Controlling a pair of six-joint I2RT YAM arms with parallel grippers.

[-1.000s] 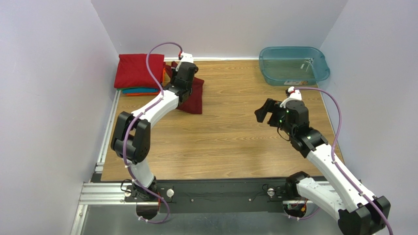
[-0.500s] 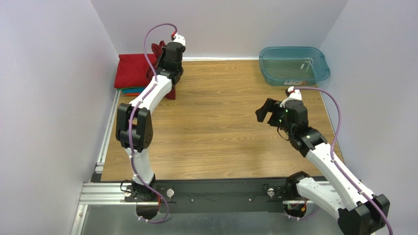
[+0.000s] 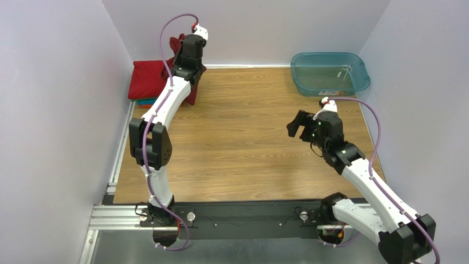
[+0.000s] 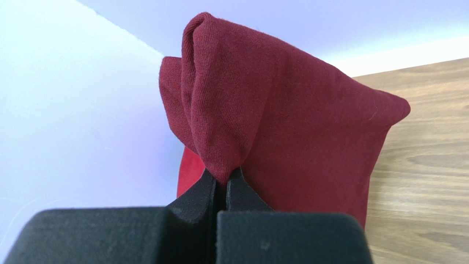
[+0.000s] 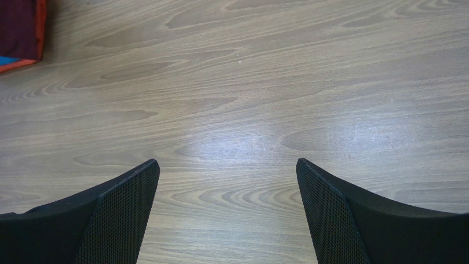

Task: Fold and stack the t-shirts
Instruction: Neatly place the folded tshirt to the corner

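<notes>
Overhead view first. The left gripper (image 3: 186, 48) has risen and swung toward eleven o'clock. The maroon t-shirt (image 3: 191, 92), which a second ago lay slumped on the table (image 3: 247, 148) just right of the stack, now hangs from it by the back wall, and its lower hem trails near the stack's right edge. The stack of folded t-shirts (image 3: 147, 80), with the red one on top, sits at ten o'clock. The teal tub (image 3: 329, 72) is at one o'clock. The right gripper (image 3: 298, 125) has not moved and waits at three o'clock.

Left wrist view: the left gripper (image 4: 225, 179) is pinched tight on a bunched fold of the maroon t-shirt (image 4: 286, 126), and the cloth billows up toward twelve o'clock. A sliver of the red t-shirt (image 4: 190, 170) shows behind it at nine.

Right wrist view: the right gripper (image 5: 225, 163) is spread wide and holds nothing above bare wood. A corner of the stack (image 5: 19, 33) shows at ten o'clock.

My reading is that the shirt is mid-transfer and should be lowered squarely onto the pile. It is held by a single pinch, so it may land crumpled.
</notes>
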